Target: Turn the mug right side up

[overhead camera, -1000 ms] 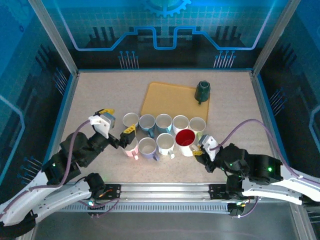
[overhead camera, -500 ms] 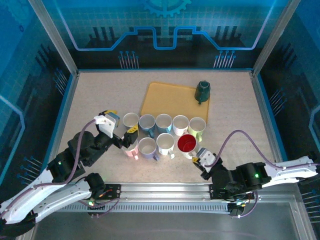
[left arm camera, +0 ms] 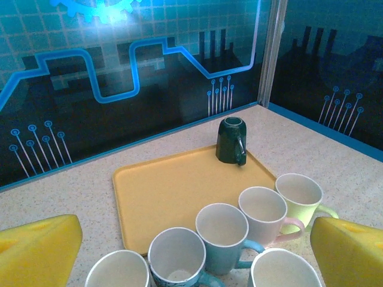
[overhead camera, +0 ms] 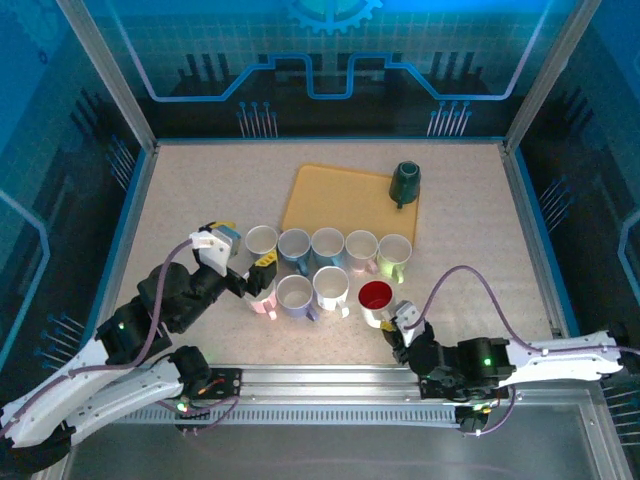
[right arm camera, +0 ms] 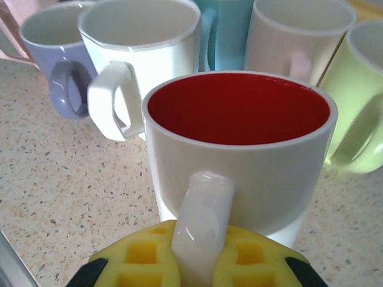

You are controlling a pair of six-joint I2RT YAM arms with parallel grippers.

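Observation:
The mug (overhead camera: pixel 375 298) is white outside and red inside. It is held mouth up just above the table, just in front of the cluster of other mugs. In the right wrist view the mug (right arm camera: pixel 239 149) faces me with its handle (right arm camera: pixel 200 221) pinched between my yellow pads. My right gripper (overhead camera: pixel 398 322) (right arm camera: pixel 200 266) is shut on that handle from the near side. My left gripper (overhead camera: pixel 240 255) (left arm camera: pixel 191 257) hangs open over the left end of the cluster, holding nothing, its yellow fingertips (left arm camera: pixel 36 251) wide apart.
Several upright mugs (overhead camera: pixel 327 245) stand in two rows mid-table, close behind the held one. A yellow tray (overhead camera: pixel 320 195) lies behind them with a dark green mug (overhead camera: pixel 405 182) on its far right corner. Frame posts and walls ring the table.
My right arm has moved down toward the table, and the red-lined mug has come down with it. The left arm has shifted only slightly.

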